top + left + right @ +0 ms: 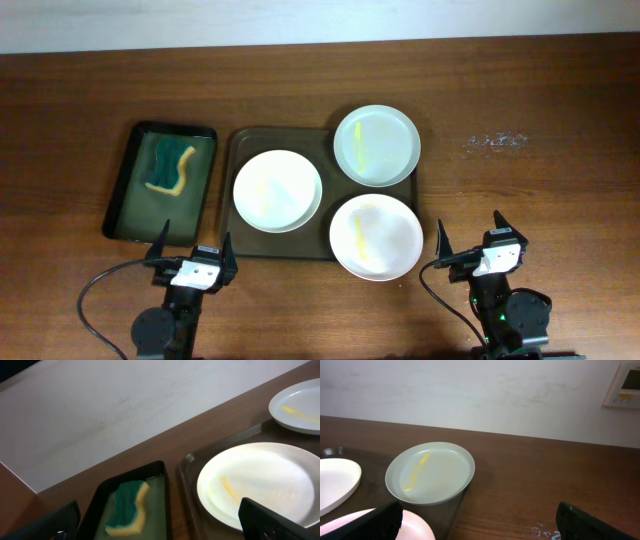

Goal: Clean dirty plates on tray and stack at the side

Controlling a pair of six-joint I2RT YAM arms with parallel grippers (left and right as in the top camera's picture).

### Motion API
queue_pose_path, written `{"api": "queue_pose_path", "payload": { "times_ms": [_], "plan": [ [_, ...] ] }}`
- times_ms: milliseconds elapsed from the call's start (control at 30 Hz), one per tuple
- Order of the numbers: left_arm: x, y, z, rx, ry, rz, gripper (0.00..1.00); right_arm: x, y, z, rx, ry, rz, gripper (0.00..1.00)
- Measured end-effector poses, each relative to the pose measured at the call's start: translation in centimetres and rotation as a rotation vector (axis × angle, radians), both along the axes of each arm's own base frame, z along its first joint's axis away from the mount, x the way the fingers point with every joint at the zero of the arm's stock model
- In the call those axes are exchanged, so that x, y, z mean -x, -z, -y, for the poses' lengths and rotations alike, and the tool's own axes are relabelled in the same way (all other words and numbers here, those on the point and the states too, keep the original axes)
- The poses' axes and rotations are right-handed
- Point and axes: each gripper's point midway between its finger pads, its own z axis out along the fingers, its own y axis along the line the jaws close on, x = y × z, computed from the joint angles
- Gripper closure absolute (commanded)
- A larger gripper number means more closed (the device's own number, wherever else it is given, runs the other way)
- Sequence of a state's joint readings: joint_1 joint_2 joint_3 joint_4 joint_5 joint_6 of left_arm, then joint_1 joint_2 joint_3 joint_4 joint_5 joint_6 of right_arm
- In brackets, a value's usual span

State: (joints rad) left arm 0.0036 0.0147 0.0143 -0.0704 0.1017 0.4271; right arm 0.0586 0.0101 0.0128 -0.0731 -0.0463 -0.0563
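Three white plates lie on the dark brown tray [240, 150]. The left plate [277, 190] has a faint yellow smear and also shows in the left wrist view [260, 482]. The greenish far plate [376, 145] carries a yellow streak and shows in the right wrist view [431, 473]. The near right plate [376, 236] has a yellow smear and overhangs the tray's front edge. My left gripper [192, 258] is open and empty in front of the small tray. My right gripper [470, 243] is open and empty to the right of the near plate.
A smaller dark green-black tray [130, 180] left of the brown tray holds a green and yellow sponge [172, 167], which also shows in the left wrist view [126, 508]. White scuff marks [492, 141] are on the wooden table at the right.
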Motion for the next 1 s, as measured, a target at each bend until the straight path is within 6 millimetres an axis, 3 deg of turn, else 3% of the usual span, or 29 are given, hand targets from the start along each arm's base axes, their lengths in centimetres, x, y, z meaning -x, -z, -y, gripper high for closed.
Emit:
{"api": "queue_pose_path", "payload": {
  "times_ms": [700, 867, 1000],
  "plan": [
    [0.2, -0.3, 1.6, 0.020, 0.094, 0.008, 0.01, 0.0, -0.1, 0.0, -0.001, 0.000, 0.002, 0.02],
    [0.4, -2.9, 2.2, 0.052, 0.125, 0.024, 0.00, -0.1, -1.6, 0.0, -0.004, 0.000, 0.066, 0.02],
    [-0.5, -5.1, 2.5, 0.061, 0.141, -0.026, 0.00, 0.0, -1.6, -0.5, -0.012, -0.028, 0.064, 0.01]
  ]
}}
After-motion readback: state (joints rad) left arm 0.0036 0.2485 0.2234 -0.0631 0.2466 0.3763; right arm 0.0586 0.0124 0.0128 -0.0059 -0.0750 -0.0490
